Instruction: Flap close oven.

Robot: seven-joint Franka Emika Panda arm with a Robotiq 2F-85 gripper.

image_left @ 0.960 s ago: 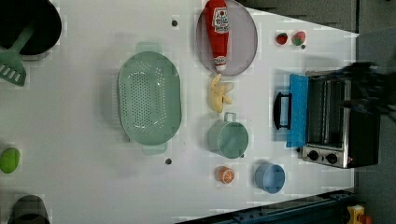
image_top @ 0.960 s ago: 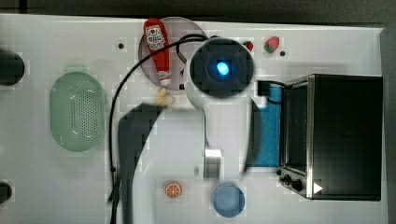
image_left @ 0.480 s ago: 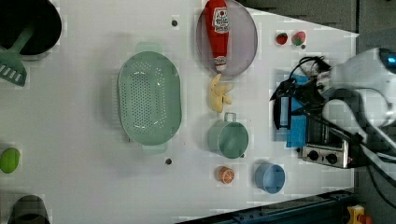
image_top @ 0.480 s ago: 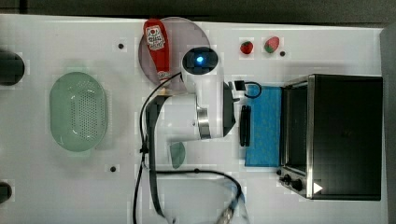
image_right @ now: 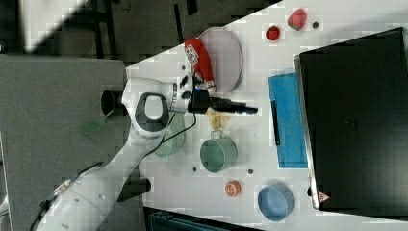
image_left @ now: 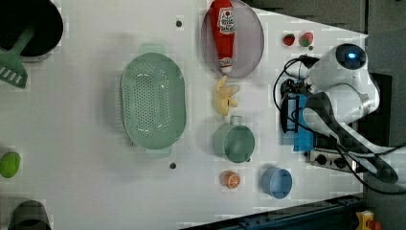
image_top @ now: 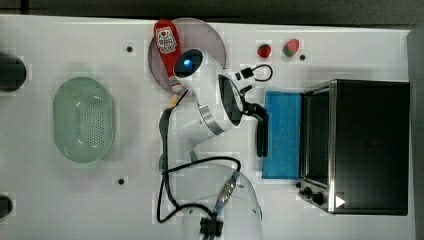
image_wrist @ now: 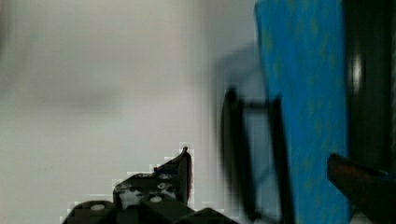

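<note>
The oven (image_top: 367, 145) is a black box at the top view's right, with its blue door (image_top: 282, 135) folded down flat on the white table. The door's black bar handle (image_top: 261, 137) runs along its outer edge. My gripper (image_top: 257, 111) hangs open at the upper end of that handle. In the wrist view one finger (image_wrist: 180, 170) is over the table and the other (image_wrist: 359, 179) over the blue door (image_wrist: 303, 112), with the handle (image_wrist: 233, 149) between them. In the right view my gripper (image_right: 245, 109) points at the door (image_right: 288, 120).
A ketchup bottle (image_top: 166, 42) lies on a grey plate (image_top: 205, 37) behind the arm. A green colander (image_top: 84, 120) sits far to the top view's left. A banana (image_left: 224, 96), green cup (image_left: 234, 141), orange half (image_left: 230, 179) and blue bowl (image_left: 276, 182) lie near the door.
The arm's body has swung toward the top view's left, uncovering the blue door. The hand has come down by the handle's end. The door stays flat and open.
</note>
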